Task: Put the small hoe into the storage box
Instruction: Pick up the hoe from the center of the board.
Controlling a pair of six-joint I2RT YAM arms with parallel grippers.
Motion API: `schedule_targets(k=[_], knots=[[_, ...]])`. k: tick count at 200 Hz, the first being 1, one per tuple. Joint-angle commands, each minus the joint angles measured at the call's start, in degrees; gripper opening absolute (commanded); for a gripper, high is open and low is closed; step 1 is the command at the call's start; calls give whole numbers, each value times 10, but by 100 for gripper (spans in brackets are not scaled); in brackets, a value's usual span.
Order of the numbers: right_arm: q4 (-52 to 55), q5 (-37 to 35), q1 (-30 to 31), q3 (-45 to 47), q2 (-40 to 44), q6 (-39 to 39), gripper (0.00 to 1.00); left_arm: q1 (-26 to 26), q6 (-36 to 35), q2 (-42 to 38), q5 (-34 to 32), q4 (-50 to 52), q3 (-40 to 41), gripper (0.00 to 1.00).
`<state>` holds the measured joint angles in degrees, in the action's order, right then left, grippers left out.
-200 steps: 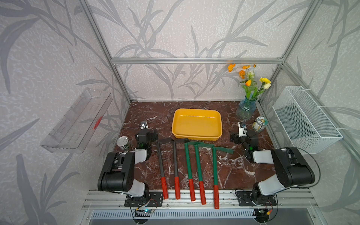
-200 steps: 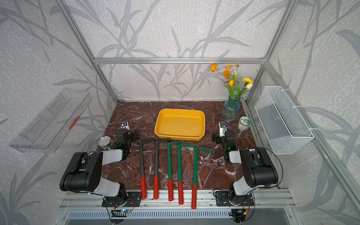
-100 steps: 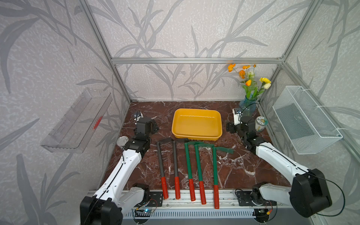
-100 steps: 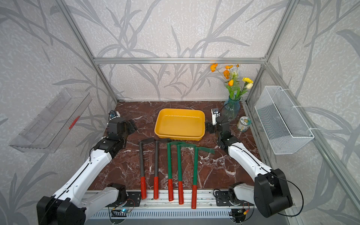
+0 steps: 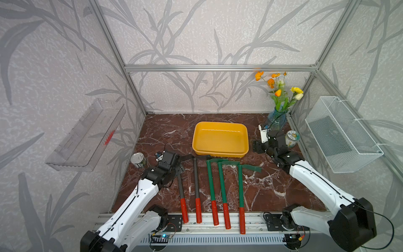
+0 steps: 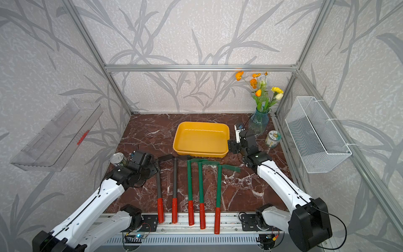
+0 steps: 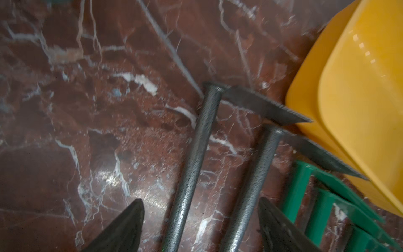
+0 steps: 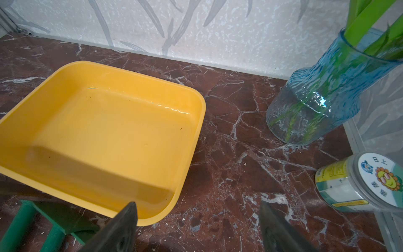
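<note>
Left gripper (image 7: 200,199), jaws wide apart, empty, over the small hoe (image 7: 196,152): speckled grey metal shaft, dark blade, red grip; leftmost of five hoes (image 5: 221,185) by the dark-red marble table's (image 5: 272,192) near edge. Right gripper (image 8: 197,202), equally spread, empty, beside the shallow yellow plastic storage box (image 8: 196,122), mid-table.

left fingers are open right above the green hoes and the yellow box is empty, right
Not quite. The left fingers are open, but they hang above the two grey hoes, not the green hoes, which lie off to one side. The left wrist view shows it. The storage box is indeed empty, as the right wrist view shows.
</note>
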<state>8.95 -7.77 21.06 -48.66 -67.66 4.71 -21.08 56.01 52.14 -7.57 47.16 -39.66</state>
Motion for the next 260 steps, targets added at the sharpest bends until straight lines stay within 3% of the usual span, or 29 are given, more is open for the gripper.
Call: schedule_targets(k=[1, 68, 123, 176, 207, 260], knots=[[5, 27, 3, 6, 11, 5, 85, -11, 26, -2, 9, 33, 7, 81], [-24, 27, 3, 39, 4, 15, 85, -17, -11, 28, 47, -23, 64, 74], [-36, 26, 3, 46, -8, 15, 84, -18, 21, 35, 60, -82, 117, 71], [-45, 25, 3, 53, -13, 16, 84, -19, -44, 113, 77, -111, 89, 67], [-51, 19, 3, 60, -8, 16, 84, -19, -90, 152, 71, -98, 69, 58], [-54, 14, 3, 64, -7, 13, 84, -19, -86, 168, 74, -115, 94, 44]])
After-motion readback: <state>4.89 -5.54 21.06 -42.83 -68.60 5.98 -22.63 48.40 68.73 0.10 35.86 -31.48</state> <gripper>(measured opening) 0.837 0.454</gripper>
